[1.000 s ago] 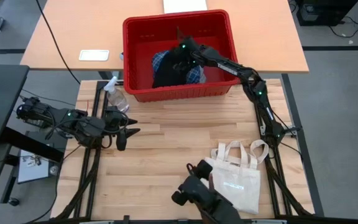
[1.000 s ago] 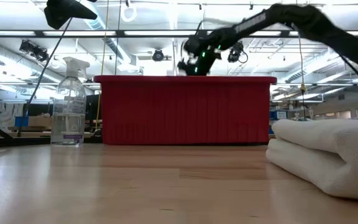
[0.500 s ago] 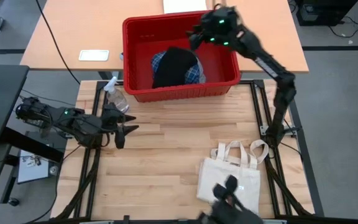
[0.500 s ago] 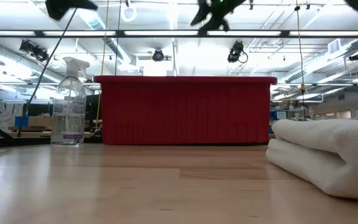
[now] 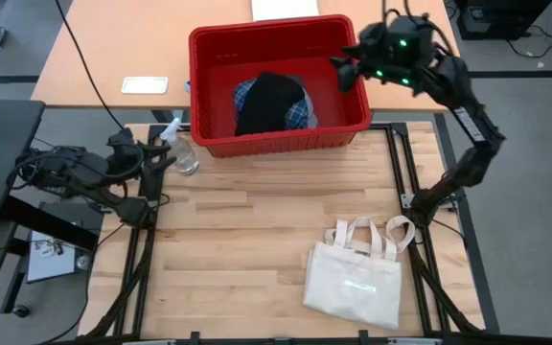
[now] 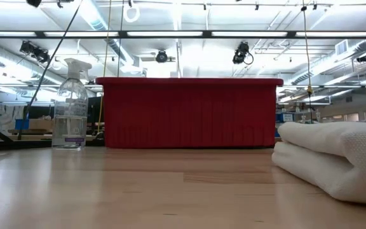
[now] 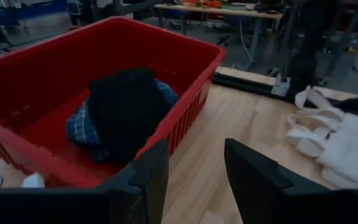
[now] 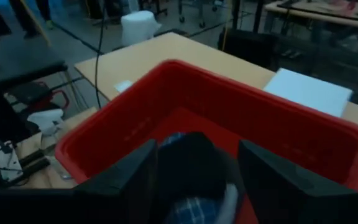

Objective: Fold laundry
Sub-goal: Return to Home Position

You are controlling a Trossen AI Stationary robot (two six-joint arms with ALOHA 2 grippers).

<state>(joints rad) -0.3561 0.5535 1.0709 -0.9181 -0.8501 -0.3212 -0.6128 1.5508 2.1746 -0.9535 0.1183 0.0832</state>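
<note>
Nearest lies the tote bag (image 5: 353, 283); the left gripper (image 7: 196, 149), fingers spread and empty, hangs by the spray bottle (image 5: 182, 151). Farther off, the black shirt (image 5: 268, 96) covers the plaid shirt (image 5: 301, 114) in the red bin (image 5: 276, 144), with the right gripper (image 8: 197, 149) spread and empty above its right wall. The job looks to be parking the arms, so the right arm must clear that wall. A grey garment shows too.

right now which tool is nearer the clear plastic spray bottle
Left. The left tool is just beside the clear plastic spray bottle; the right tool is above the right rim of the red plastic bin.
</note>
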